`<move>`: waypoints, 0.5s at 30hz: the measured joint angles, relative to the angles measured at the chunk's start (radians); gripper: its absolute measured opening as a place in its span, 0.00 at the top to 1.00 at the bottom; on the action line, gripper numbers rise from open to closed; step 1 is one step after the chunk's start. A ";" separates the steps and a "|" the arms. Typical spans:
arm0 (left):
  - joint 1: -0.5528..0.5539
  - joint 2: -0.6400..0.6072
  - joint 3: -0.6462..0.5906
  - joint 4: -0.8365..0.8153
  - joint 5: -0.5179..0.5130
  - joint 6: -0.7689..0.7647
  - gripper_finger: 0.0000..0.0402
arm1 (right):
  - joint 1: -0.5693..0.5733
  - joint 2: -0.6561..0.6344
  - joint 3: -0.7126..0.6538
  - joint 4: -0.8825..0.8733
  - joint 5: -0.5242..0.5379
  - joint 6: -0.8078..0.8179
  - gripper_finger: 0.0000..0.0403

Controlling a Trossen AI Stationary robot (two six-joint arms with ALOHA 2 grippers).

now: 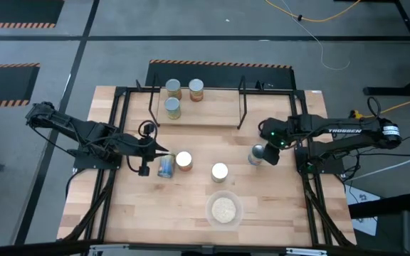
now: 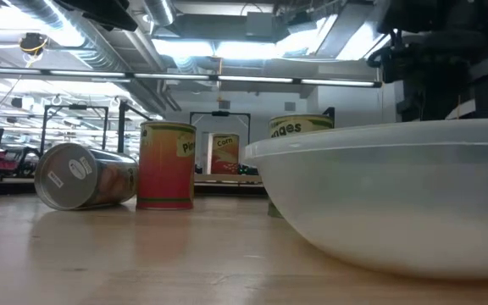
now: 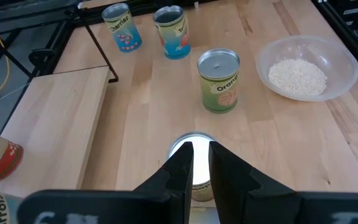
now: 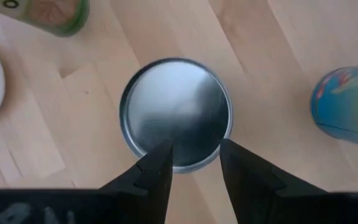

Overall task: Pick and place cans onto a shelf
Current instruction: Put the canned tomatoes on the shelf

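High view: three cans (image 1: 173, 108) sit on the shelf (image 1: 205, 114) by the tabletop's far edge, the left gripper (image 1: 164, 153) is nearly clenched beside a tipped can (image 1: 166, 166). Left wrist view shows those fingers (image 3: 182, 165) barely apart over a shiny top. Right wrist view has the right gripper (image 4: 194, 155) spread above a silver lid (image 4: 176, 112), not clamping it.

A light-wood table (image 1: 141, 213) carries everything. At its far edge the shelf (image 1: 212, 110) is set, and three cans (image 1: 172, 108) are stood on the board's left part. Toward the left edge a can lying on its side (image 1: 166, 166) is seen beside an upright one (image 1: 184, 161). Another upright can (image 1: 220, 171) is placed centrally, a further one (image 1: 258, 153) probably upright nearer the right edge, and a clear bowl of pale grains (image 1: 224, 208) by the near edge
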 joint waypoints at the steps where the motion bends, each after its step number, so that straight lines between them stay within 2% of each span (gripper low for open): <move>1: 0.000 0.000 0.000 0.000 0.000 0.000 0.89 | 0.000 0.000 0.000 0.001 0.004 0.000 0.66; 8: 0.000 0.000 0.000 0.000 0.000 0.000 0.89 | 0.000 0.000 0.000 0.000 0.114 -0.001 0.66; 15: 0.000 0.000 0.000 0.000 0.001 0.000 0.89 | 0.000 0.000 0.000 -0.001 0.119 0.001 0.66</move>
